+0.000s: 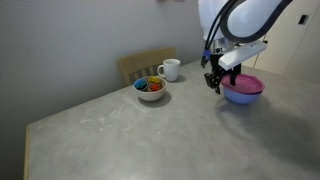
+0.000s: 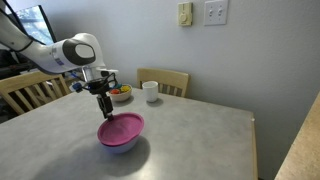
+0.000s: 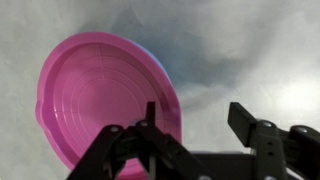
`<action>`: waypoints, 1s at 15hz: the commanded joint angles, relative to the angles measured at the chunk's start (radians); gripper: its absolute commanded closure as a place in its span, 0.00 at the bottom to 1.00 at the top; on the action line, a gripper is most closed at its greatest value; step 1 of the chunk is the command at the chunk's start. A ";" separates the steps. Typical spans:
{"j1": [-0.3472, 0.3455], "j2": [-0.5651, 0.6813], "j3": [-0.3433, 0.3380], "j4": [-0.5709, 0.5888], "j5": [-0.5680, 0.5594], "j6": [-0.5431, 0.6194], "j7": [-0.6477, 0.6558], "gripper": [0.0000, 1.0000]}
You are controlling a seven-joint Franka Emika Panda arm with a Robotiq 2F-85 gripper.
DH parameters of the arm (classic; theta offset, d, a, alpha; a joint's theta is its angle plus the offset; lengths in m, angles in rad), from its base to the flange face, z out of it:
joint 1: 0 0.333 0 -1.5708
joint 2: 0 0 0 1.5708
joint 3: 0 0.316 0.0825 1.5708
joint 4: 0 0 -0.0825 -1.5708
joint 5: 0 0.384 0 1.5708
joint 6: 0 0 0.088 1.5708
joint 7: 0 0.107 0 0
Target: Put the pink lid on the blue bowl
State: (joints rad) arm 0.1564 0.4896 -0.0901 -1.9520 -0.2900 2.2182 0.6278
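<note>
Wrist view showed the gripper (image 3: 193,110) spread apart and holding nothing. The pink lid (image 3: 100,95) lay with its rim between the fingers, apparently sitting tilted atop the blue bowl (image 2: 122,146) in an exterior view.

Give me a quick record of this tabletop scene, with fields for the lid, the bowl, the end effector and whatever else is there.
pink lid: resting on the blue bowl, looks tilted
blue bowl: on the grey table, under the lid
end effector: open, the lid's rim between its fingers
other items: small bowl with colourful contents, white mug
</note>
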 commanded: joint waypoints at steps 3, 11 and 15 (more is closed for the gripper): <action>0.006 -0.151 0.005 -0.147 0.003 0.034 -0.003 0.00; -0.043 -0.334 0.044 -0.273 0.053 0.047 -0.252 0.00; -0.053 -0.405 0.063 -0.293 0.113 -0.007 -0.371 0.00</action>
State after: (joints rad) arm 0.1397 0.1562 -0.0613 -2.1983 -0.2237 2.2318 0.3515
